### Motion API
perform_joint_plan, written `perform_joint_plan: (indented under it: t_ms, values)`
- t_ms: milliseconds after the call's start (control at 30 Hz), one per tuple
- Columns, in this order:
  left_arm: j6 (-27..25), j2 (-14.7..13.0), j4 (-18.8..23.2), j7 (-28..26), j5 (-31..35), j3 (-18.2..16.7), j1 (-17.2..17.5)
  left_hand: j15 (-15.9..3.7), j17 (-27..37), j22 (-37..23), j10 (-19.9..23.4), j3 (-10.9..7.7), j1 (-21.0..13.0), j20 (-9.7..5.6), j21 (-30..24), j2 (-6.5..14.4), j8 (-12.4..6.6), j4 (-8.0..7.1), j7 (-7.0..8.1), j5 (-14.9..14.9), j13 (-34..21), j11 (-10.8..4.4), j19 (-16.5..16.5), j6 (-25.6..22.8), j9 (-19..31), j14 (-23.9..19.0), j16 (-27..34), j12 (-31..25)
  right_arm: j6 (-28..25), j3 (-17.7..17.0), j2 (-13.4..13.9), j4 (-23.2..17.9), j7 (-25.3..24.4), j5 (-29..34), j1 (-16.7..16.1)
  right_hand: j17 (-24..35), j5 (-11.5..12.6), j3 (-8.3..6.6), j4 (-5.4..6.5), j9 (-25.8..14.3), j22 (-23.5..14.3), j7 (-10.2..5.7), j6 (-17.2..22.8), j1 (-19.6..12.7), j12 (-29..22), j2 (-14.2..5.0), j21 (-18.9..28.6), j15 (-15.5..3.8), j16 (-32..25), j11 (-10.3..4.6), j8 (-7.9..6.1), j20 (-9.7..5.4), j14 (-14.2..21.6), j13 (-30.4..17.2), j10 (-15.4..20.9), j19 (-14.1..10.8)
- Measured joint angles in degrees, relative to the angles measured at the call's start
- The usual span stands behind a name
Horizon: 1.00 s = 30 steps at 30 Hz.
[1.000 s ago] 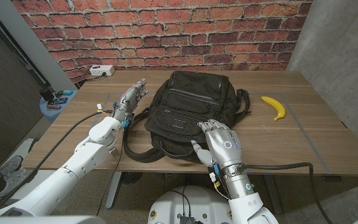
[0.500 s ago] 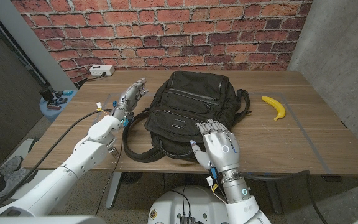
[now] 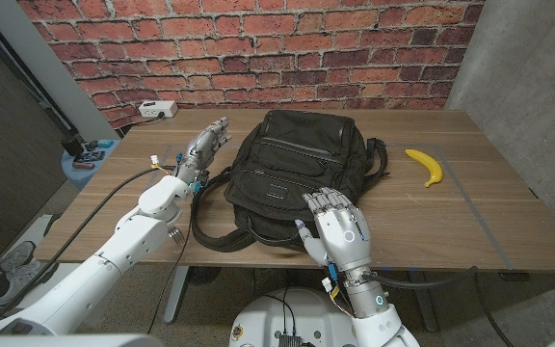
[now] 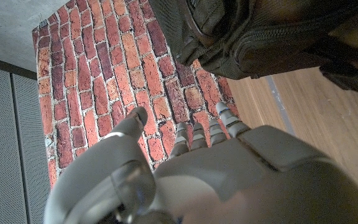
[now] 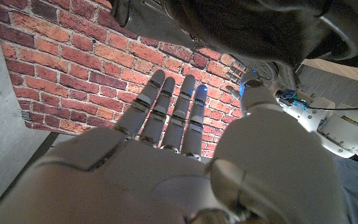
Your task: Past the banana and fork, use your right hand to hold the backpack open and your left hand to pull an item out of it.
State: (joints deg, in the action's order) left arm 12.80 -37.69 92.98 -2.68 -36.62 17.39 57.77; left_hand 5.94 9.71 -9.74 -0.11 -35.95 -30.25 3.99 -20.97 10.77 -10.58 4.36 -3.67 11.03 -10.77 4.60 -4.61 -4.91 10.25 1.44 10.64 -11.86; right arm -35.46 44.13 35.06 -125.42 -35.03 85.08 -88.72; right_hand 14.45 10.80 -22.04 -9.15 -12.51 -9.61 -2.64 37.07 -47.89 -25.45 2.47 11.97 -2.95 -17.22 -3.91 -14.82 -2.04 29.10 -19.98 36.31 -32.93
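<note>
A black backpack (image 3: 297,172) lies on the wooden table (image 3: 470,217), its straps trailing toward the near edge. My right hand (image 3: 335,229) hovers with spread fingers over the backpack's near right corner, holding nothing. My left hand (image 3: 203,149) is open just left of the backpack, fingers stretched toward the brick wall. A yellow banana (image 3: 426,165) lies to the right of the bag. The backpack (image 4: 260,31) fills one side of the left wrist view past my left hand (image 4: 197,168). In the right wrist view my right hand (image 5: 166,155) points past the backpack (image 5: 241,25).
A white power strip (image 3: 157,109) sits at the table's far left corner. A blue stool with small items (image 3: 87,154) stands beside the table on the left. A brick wall runs behind the table.
My right hand has turned a little in place over the backpack's corner. The left hand has stayed put.
</note>
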Motion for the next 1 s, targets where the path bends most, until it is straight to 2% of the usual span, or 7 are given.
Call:
perform_joint_plan:
  t_ms: [700, 1000]
  values:
    - [-0.94, 0.58, 0.46, -0.61, 0.62, 0.77, -0.96, 0.0, 0.0, 0.0, 0.0, -0.24, 0.01, 0.0, 0.32, 0.0, 0.0, 0.25, 0.0, 0.0, 0.0, 0.0, 0.0, 0.0, 0.0, 0.0, 0.0, 0.0, 0.86, 0.73, 2.85, 5.25, -6.82, -2.73, 4.04, 0.34, 0.0, 0.0, 0.0, -0.01, -0.14, -0.46, 1.82, -0.53, -1.3, -0.07, -0.53, 0.09, -0.44, -0.63, 0.0, -0.54, 2.15, -0.69, 1.07, -0.08]
    - [-1.52, 0.85, 0.91, -1.3, 1.04, 1.2, -1.29, 0.0, 0.0, 0.0, 0.0, -0.09, 0.01, 0.0, 0.64, 0.0, 0.0, 0.4, 0.0, 0.0, 0.0, 0.0, 0.0, 0.0, 0.0, 0.0, 0.0, 0.0, 1.46, 0.5, 4.8, 6.13, -8.76, -4.65, 4.95, 0.33, 0.0, -0.01, 0.0, -0.01, -0.14, -0.72, 2.15, -0.53, -1.73, -0.07, -0.51, 0.06, -0.44, -0.81, 0.0, -0.53, 2.6, -0.92, 1.83, -0.08]
